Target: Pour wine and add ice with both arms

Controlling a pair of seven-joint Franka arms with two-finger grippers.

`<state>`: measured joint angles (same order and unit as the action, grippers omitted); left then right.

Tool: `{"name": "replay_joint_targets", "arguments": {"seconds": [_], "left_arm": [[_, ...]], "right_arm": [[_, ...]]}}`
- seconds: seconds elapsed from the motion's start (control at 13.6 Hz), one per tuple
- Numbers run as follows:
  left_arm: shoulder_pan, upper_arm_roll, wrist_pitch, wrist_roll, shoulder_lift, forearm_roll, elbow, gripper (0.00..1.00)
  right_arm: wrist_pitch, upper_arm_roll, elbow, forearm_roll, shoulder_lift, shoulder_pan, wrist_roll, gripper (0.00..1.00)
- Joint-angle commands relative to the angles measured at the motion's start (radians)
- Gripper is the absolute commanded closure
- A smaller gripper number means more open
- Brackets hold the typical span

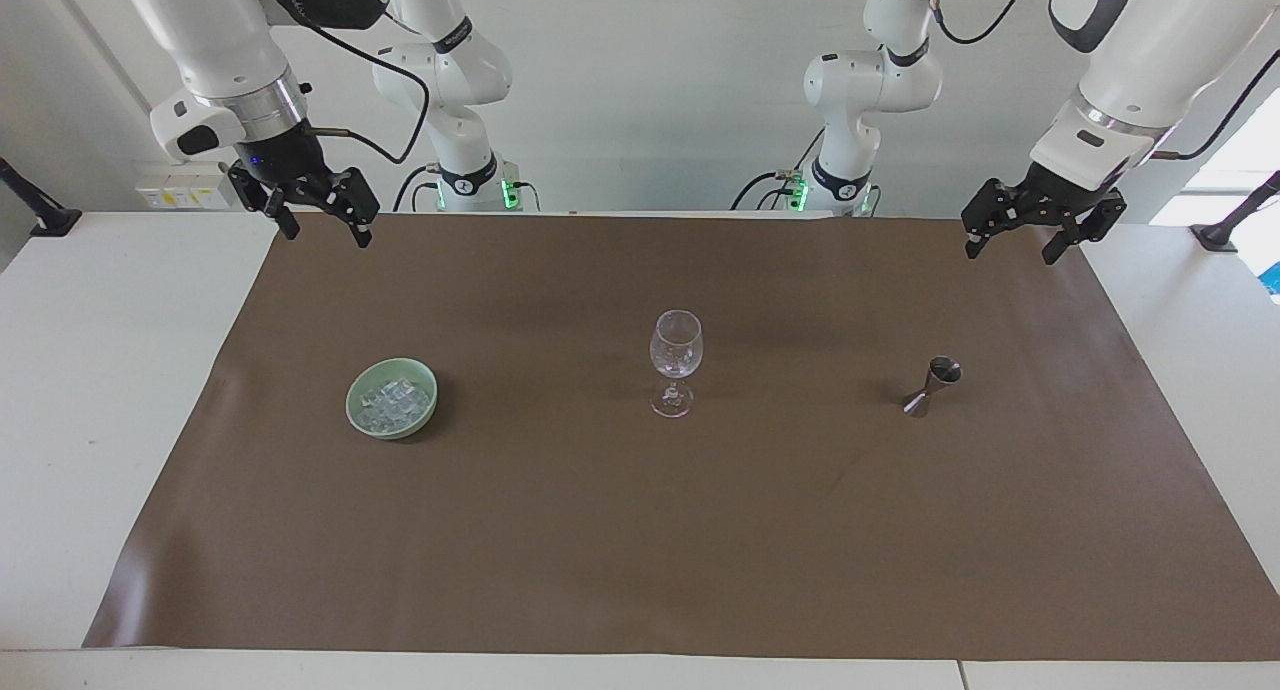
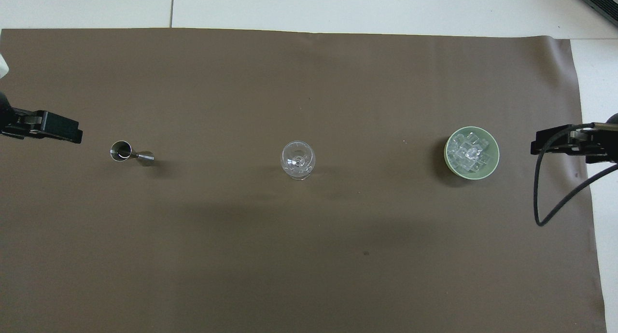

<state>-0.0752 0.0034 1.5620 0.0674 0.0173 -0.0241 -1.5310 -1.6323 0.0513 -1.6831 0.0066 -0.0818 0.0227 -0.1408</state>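
Note:
An empty clear wine glass (image 1: 676, 355) (image 2: 298, 159) stands mid-table on the brown mat. Toward the left arm's end stands a small steel jigger (image 1: 933, 385) (image 2: 129, 152); whether it holds wine I cannot tell. Toward the right arm's end, a pale green bowl (image 1: 392, 431) (image 2: 448, 160) holds a heap of ice (image 1: 396, 400) (image 2: 469, 152). My left gripper (image 1: 1010, 252) (image 2: 58, 130) hangs open over the mat's edge at its own end, with nothing in it. My right gripper (image 1: 327, 234) (image 2: 550, 145) hangs open and unladen over the mat's edge at its end.
The brown mat (image 1: 640, 530) covers most of the white table (image 1: 90, 390). A black cable (image 2: 545, 198) loops down from the right wrist above the mat's edge. Both arm bases stand at the robots' edge of the table.

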Motion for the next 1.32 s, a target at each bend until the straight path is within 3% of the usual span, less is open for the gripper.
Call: {"name": "replay_joint_targets", "arguments": {"seconds": [0.0, 0.29, 0.74, 1.25], "left_arm": [[-0.012, 0.007, 0.03, 0.003, -0.016, 0.009, -0.021, 0.0], [-0.006, 0.007, 0.073, 0.005, 0.024, 0.003, 0.005, 0.0], [-0.001, 0.007, 0.061, 0.006, 0.173, 0.0, 0.195, 0.0], [0.003, 0.009, 0.157, 0.008, 0.222, -0.002, 0.189, 0.0]], "right_arm": [[0.0, -0.008, -0.015, -0.005, -0.016, -0.01, 0.02, 0.0], [0.0, -0.008, -0.013, -0.005, -0.016, -0.01, 0.02, 0.0], [0.0, -0.008, -0.013, -0.005, -0.016, -0.01, 0.02, 0.0], [0.0, -0.008, -0.015, -0.005, -0.016, -0.01, 0.02, 0.0]]}}
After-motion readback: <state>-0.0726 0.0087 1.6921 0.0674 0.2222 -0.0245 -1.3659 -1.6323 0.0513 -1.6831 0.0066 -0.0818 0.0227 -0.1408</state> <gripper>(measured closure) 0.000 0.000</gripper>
